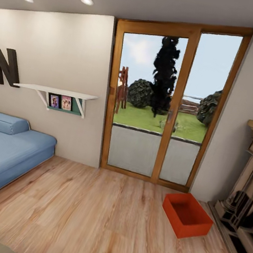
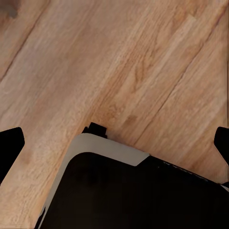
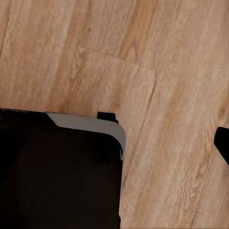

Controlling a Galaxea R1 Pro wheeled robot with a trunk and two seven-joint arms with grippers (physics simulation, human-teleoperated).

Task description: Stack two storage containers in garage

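Well apart: container (image 1: 187, 215), left pincer (image 2: 114, 143).

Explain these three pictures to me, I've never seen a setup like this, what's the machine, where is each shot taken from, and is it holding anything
These are simulator renders from a wheeled robot with two arms. The big picture comes from a camera on its head, looking into a living room: a wood-framed glass door, a blue sofa, a white wall shelf and a dark fireplace. One orange-red storage container sits open and empty on the wood floor, between door and fireplace.

The two smaller pictures come from cameras on the arms' wrists, pointing down. Each shows floor planks and a dark, pale-edged part of the robot's own body. The black shapes at the edges look like the fingers of each tool; in the left wrist view they stand wide apart with nothing between them, so it holds nothing. For the right tool one fingertip shows, so I cannot tell.
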